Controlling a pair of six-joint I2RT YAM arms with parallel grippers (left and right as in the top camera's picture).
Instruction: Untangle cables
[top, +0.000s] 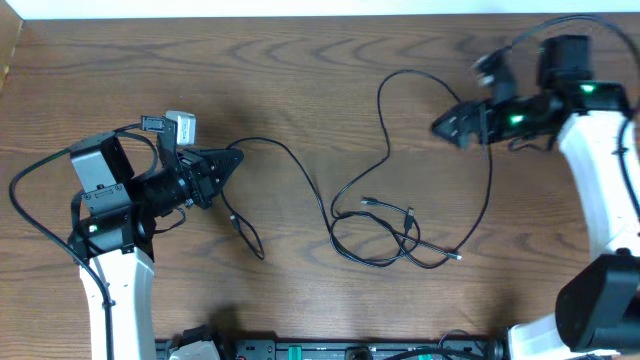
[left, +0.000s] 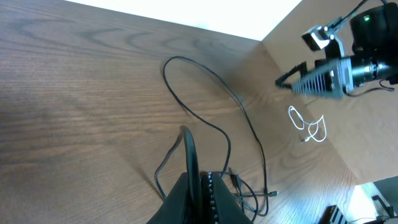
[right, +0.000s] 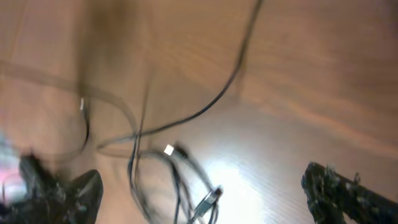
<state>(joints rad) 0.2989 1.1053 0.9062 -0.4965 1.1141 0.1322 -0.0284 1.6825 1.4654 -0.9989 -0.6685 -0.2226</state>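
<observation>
The right gripper stands wide. In its wrist view the two fingers sit at opposite edges of the picture with nothing clamped between them, only blurred strands on the table below. Its nose points toward the left arm. A long black loop passes right by it in the overhead view (whether it touches the fingers I cannot tell) and runs toward the robot's side of the table into the knot.

The left gripper is closed, and a black cable comes out at its tip, where it looks pinched. From there the cable runs toward the middle of the table and bends into the same knot. A short strand trails from beneath this gripper and ends loose, apart from the knot.

The knot is where several strands and small plugs cross, lying between the two arms on the side nearer their bases. Its long axis runs side to side, roughly along the line from one arm to the other. From the right gripper it lies toward the bases and a little to the left; from the left gripper it is further off, to the right. So the right arm is the nearer one. With its jaws apart, I judge it the one to come down on a strand at the knot's right end while the left anchors its cable — a pull apart along that long axis
</observation>
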